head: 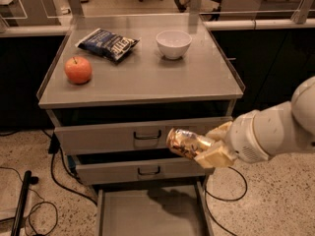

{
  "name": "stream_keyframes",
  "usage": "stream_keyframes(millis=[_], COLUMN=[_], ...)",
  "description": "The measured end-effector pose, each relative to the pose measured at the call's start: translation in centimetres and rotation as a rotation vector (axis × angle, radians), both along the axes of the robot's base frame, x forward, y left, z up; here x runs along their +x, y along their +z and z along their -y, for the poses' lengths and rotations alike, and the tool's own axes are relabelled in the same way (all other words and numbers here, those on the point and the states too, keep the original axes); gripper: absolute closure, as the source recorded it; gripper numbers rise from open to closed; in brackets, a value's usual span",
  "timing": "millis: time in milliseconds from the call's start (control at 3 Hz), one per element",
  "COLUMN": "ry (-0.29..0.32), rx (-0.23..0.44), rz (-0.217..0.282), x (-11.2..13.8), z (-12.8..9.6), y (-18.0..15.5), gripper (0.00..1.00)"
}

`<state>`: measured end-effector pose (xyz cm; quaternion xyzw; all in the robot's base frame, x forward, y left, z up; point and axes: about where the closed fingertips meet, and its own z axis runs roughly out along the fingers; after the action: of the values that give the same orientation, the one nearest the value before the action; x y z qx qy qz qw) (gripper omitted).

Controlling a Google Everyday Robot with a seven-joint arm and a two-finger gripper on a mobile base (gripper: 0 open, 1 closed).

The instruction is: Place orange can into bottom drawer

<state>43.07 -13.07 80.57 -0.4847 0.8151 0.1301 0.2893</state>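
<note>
The orange can [183,142] lies on its side in my gripper [209,145], which is shut on it. The can hangs in the air in front of the two upper drawer fronts, above the right part of the bottom drawer [147,213]. That drawer is pulled out, a grey shallow tray with nothing showing on its floor but the can's shadow. My white arm [275,129] comes in from the right.
On the cabinet top [142,77] sit a red-orange apple [78,70], a dark blue chip bag [108,43] and a white bowl [173,44]. The top drawer [138,135] and middle drawer [140,171] are shut. Cables [59,181] lie on the floor at left.
</note>
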Motion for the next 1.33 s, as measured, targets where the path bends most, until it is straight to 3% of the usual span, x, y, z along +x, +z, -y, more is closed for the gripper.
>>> stream_keyframes(millis=[333, 667, 1000, 1333], ry=[-0.030, -0.031, 0.020, 0.020], rx=[0.005, 0.006, 0.007, 0.007], rz=[-0.051, -0.060, 0.011, 0.011], x=[-1.2, -1.8, -0.5, -0.5], z=[-0.5, -0.9, -0.3, -0.3], y=[-5.7, -10.9, -17.5, -17.5], gripper=[1.00, 1.00, 1.00, 1.00])
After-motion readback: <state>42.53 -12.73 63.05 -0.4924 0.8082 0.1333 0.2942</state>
